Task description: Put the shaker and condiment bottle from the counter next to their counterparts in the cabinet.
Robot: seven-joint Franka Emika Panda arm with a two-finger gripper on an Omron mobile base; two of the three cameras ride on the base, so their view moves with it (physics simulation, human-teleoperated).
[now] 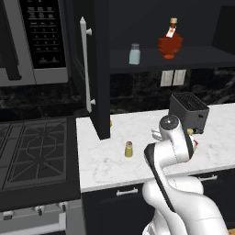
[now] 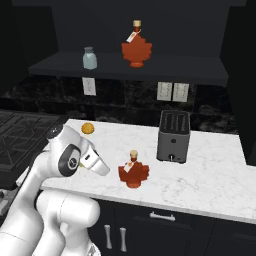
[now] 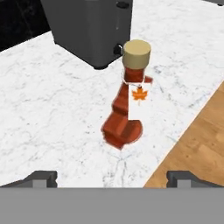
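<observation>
My white arm bends low over the tabletop [image 2: 210, 175], elbow up, hand tipped down toward the condiment bottle [image 3: 127, 100]; my pincer [image 3: 112, 178] is open wide, its two dark tips far apart, and it holds nothing; the bottle stands upright ahead of the tips, not touching them; it is red-orange and shiny, wide at the bottom like a leaf, thin at the neck, with a tan cork cap and a small white tag with a leaf on it; it sits near the front edge, by the boxy grey toaster [image 2: 173, 136]; the tabletop is white stone with thin grey lines; the small yellow shaker [image 1: 129, 149] with a brown cap stands well apart, near the black cabinet door [image 1: 101, 69]; on the cabinet shelf [image 2: 165, 70] stand a pale blue shaker [image 2: 90, 58] and a matching red bottle [image 2: 136, 47].
</observation>
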